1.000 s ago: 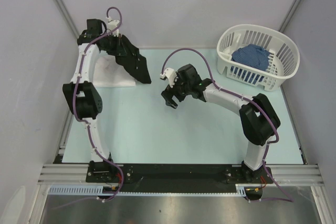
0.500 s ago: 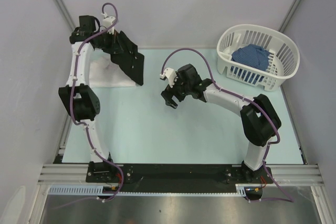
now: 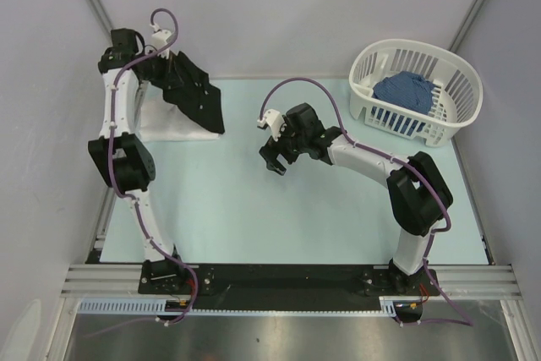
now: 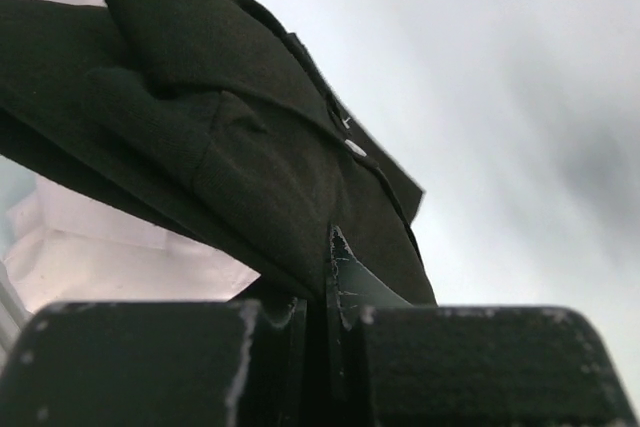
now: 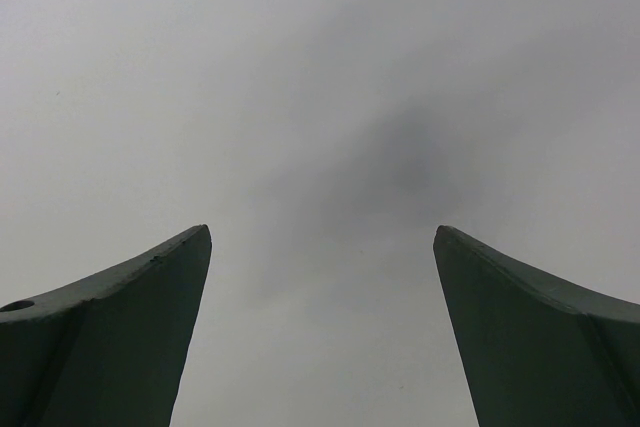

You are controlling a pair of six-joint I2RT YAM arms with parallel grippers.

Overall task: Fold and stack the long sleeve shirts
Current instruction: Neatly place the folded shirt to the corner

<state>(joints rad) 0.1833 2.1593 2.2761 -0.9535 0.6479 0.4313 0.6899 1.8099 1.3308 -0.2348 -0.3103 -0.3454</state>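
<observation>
My left gripper [image 3: 162,63] is shut on the folded black shirt [image 3: 193,97] and holds it lifted over the white shirt [image 3: 161,120], which lies folded at the table's back left. In the left wrist view the black shirt [image 4: 230,157] hangs from my shut jaws, collar and small white buttons showing, with the white shirt [image 4: 110,257] below it. My right gripper [image 3: 272,162] is open and empty above the middle of the table. In the right wrist view its fingers [image 5: 120,337] stand wide apart over bare table.
A white slatted plastic basket [image 3: 461,116] stands at the back right with blue cloth [image 3: 404,90] inside. Grey walls close the back and sides. The pale green table top [image 3: 279,217] lies between the arms.
My left arm has swung left and back, carrying the black shirt further over the white shirt. The right arm has not moved.
</observation>
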